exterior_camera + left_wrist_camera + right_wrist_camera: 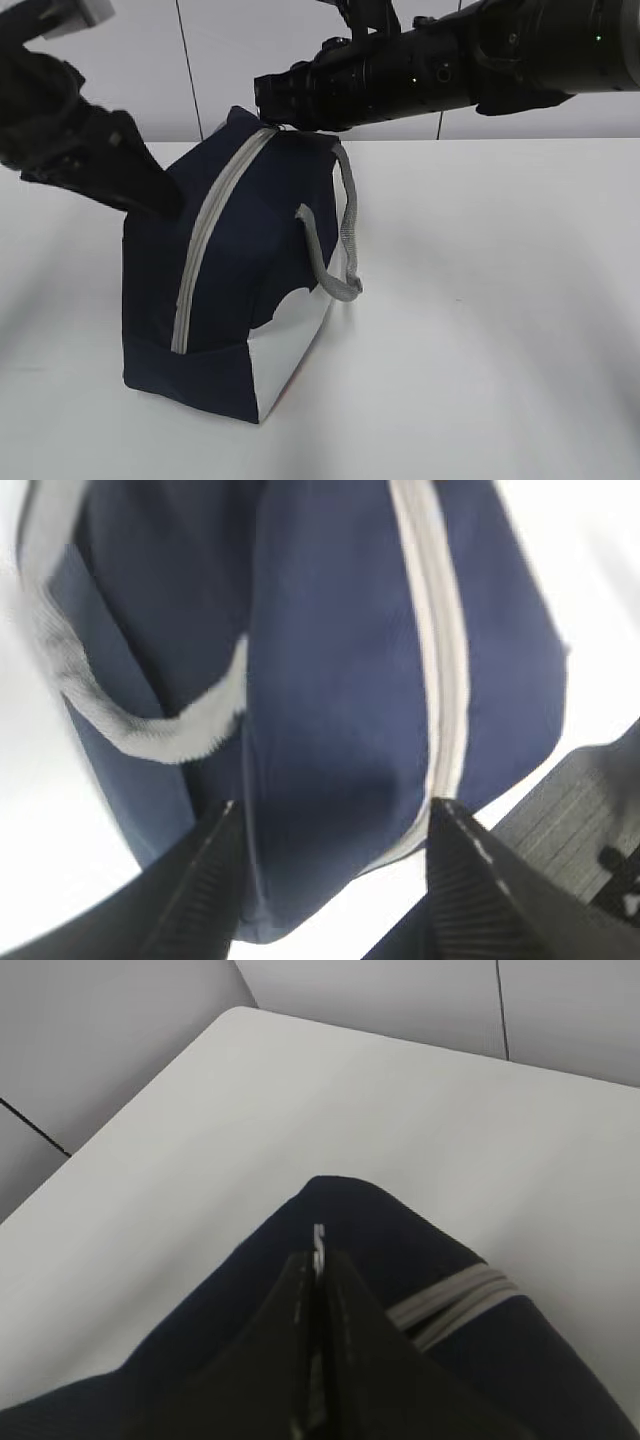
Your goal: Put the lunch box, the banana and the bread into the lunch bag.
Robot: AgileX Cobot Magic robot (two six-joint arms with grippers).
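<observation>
The navy lunch bag stands on the white table, tilted, with its grey zipper closed along the top. My right gripper is shut on the metal zipper pull at the bag's far top end. My left gripper is open, and its fingers are by the bag's upper left side. The zipper runs past its right finger. The lunch box, the banana and the bread are out of view.
The bag's grey webbing handle hangs down its right side; the other handle shows in the left wrist view. The white table stretches to the right and front. A grey panelled wall stands behind it.
</observation>
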